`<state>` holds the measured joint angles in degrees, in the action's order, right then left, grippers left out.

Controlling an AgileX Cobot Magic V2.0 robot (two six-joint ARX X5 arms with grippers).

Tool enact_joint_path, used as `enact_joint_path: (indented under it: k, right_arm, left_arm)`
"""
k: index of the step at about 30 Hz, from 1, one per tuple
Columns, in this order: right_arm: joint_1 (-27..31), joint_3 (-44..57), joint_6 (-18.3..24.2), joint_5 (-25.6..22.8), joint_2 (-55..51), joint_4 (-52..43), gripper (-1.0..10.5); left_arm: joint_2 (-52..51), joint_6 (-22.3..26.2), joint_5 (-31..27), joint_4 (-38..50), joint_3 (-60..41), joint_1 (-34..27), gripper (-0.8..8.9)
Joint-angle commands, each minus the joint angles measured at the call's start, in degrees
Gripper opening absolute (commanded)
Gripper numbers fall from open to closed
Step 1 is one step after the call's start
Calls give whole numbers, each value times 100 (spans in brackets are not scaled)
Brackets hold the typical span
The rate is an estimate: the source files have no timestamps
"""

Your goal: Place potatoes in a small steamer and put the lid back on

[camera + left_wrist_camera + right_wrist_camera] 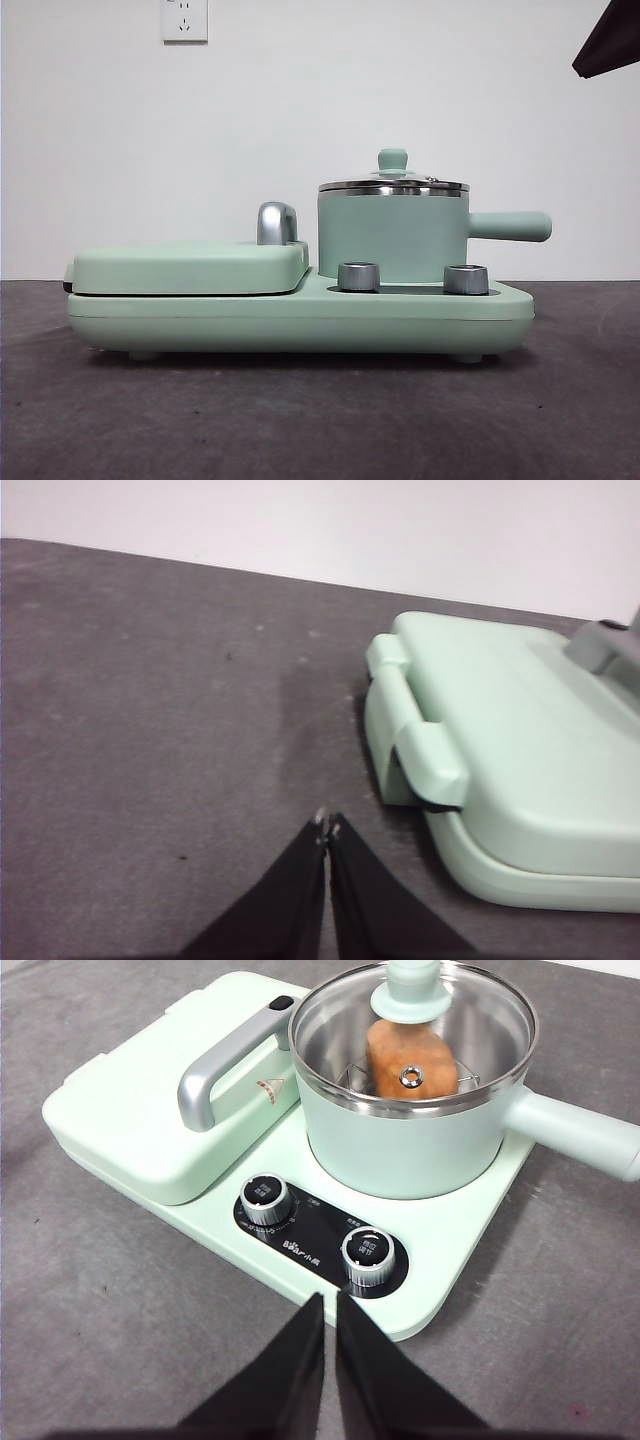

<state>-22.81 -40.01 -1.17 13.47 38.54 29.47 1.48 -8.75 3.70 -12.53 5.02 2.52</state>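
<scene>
A plain white wall [330, 120] with a white socket plate [184, 20] at eleven o'clock backs a dark grey felt-like table surface [300, 420], and dead centre sits the mint-green cooking station base [300, 320]. On its nine o'clock half lies the flat mint-green grill cover [190, 266] with its chrome handle [276, 222]. On the three o'clock half stands the small steamer [392, 235], a mint-green cylindrical pot with a steel rim, its straight green handle pointing to three o'clock. The round clear glass lid [393, 184] sits on the rim, mint knob on top. Two silver dials [358, 276] stand in front of the pot. A black arm tip [610, 40] peeks in at the upper corner toward one o'clock; it is the right arm.

Over to the left wrist view: the left gripper [327, 825] hovers over bare grey felt, jaws pressed together, holding nothing, the hinged end of the grill cover just beside it.

Now the right wrist view: the right gripper [329, 1300] hangs in front of the station, jaws all but together and empty, near the dial panel. Through the glass lid the orange-brown lumpy potato [410, 1060] shows, resting inside the steamer on a wire rack [350, 1078].
</scene>
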Motion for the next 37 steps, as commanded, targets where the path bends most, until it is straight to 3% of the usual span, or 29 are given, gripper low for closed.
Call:
enact_joint_path:
  k: [1, 23, 24, 26, 37]
  right_arm:
    - [-31, -15, -15, 4, 22, -70, 15]
    - [-22, -15, 2, -4, -11, -72, 15]
    - [20, -15, 317, -129, -81, -72, 16]
    - [101, 17, 439, -321, -245, -13, 15]
    - [1676, 2378, 463, -472, -2699, -1080, 16]
  left_arm:
    - [-127, 76, -22, 291, -181, -52, 6]
    - [-129, -55, -24, 350, -428, -59, 6]
    - [-129, -55, -24, 348, -428, -59, 6]
    - [-129, -55, -24, 350, -428, -59, 6]
    - [-129, -55, -24, 350, -428, -59, 6]
